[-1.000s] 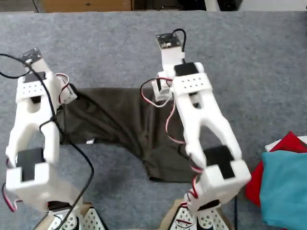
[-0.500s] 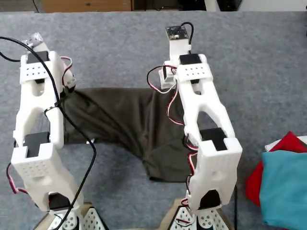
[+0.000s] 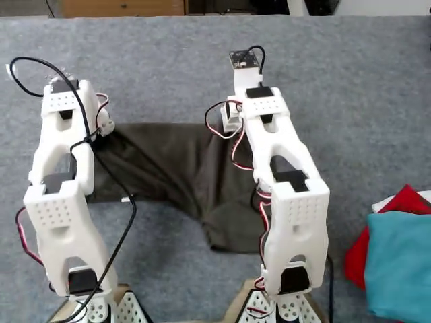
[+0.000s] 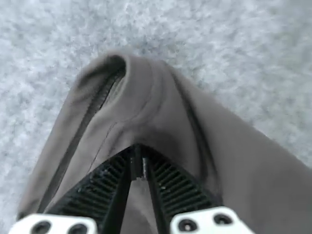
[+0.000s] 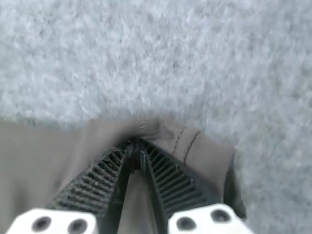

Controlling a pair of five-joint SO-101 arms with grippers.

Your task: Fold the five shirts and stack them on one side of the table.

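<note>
A dark olive shirt [image 3: 175,168] lies spread on the grey carpeted table between the two arms. My left gripper [image 4: 138,163] is shut on a pinched fold of the shirt [image 4: 161,107] at its far left corner, and shows in the high view at the left gripper [image 3: 104,128]. My right gripper [image 5: 135,148] is shut on the shirt's far right edge [image 5: 165,131], under the arm at the right gripper [image 3: 232,124]. Both pinch the cloth along the shirt's far edge.
A stack of folded shirts, teal [image 3: 399,259] over red [image 3: 404,202], sits at the table's right edge. A wooden cabinet [image 3: 121,7] runs along the far side. Bare grey carpet [image 3: 350,87] stretches beyond the shirt and to its right.
Both arms have lowered their grippers, leaving the shirt's far edge where it was. The shirt is spread out as before.
</note>
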